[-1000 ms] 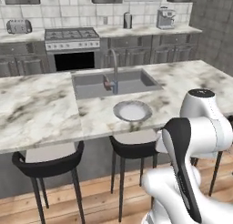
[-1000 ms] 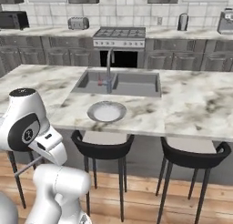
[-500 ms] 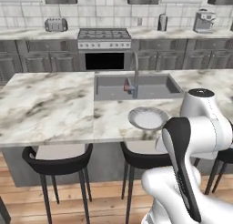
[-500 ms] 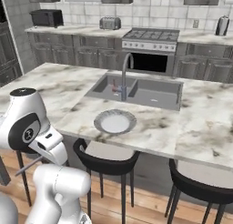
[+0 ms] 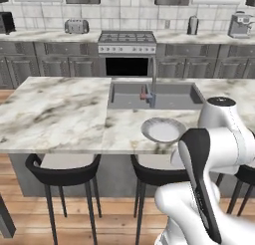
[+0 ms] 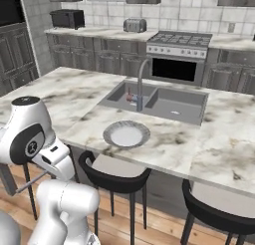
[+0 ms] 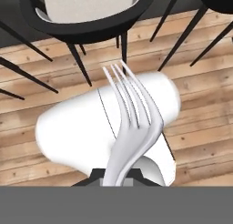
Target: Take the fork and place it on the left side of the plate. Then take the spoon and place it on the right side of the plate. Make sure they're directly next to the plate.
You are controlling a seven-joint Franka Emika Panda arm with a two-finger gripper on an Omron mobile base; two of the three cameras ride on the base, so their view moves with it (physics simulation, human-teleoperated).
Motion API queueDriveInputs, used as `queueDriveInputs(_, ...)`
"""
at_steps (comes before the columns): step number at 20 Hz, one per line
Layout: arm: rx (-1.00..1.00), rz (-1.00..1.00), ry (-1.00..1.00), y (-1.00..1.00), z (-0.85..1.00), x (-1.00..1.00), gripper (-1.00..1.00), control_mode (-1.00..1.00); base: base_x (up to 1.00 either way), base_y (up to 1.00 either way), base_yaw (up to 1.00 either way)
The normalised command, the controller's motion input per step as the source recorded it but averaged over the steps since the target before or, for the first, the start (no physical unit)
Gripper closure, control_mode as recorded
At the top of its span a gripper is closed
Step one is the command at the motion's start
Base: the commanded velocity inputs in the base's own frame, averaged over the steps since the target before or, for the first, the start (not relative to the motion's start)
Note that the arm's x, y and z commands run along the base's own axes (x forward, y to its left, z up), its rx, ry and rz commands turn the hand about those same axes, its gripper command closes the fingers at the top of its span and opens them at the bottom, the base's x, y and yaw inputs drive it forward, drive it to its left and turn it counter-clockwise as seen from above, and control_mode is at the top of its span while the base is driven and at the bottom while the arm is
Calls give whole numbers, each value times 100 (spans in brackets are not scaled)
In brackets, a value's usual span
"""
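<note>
The fork (image 7: pixel 132 123) is silvery, and its prongs point away from the hand over the wooden floor. My gripper (image 7: pixel 117 176) is shut on its handle, held low beside the stools and below counter height. The plate (image 5: pixel 163 129), round and pale grey-white, lies on the marble island near its front edge, just in front of the sink; from the other side the plate (image 6: pixel 126 135) sits right of my arm. The spoon is out of view.
A grey double sink (image 5: pixel 152 95) with a faucet (image 5: pixel 151 92) is set into the island behind the plate. Black stools (image 5: pixel 63 170) stand along the island's front (image 6: pixel 117 175). A stove (image 5: pixel 127 39) and toaster (image 5: pixel 76 26) line the back counter.
The whole picture has shifted in both base views, so the base has mainly turned to the left. The fork stays in the shut gripper.
</note>
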Motion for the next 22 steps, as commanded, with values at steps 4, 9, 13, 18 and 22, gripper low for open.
queueDriveInputs(4,5,10,0,-18,0,42,100,-100,9,-8,3)
queueDriveInputs(9,7,9,0,-13,0,60,100,-100,0,0,0)
queueDriveInputs(13,4,3,0,-1,0,41,100,-100,0,0,0)
queueDriveInputs(18,0,0,-5,10,0,40,100,-100,0,0,0)
queueDriveInputs(22,0,3,-7,23,0,59,100,-100,0,0,0)
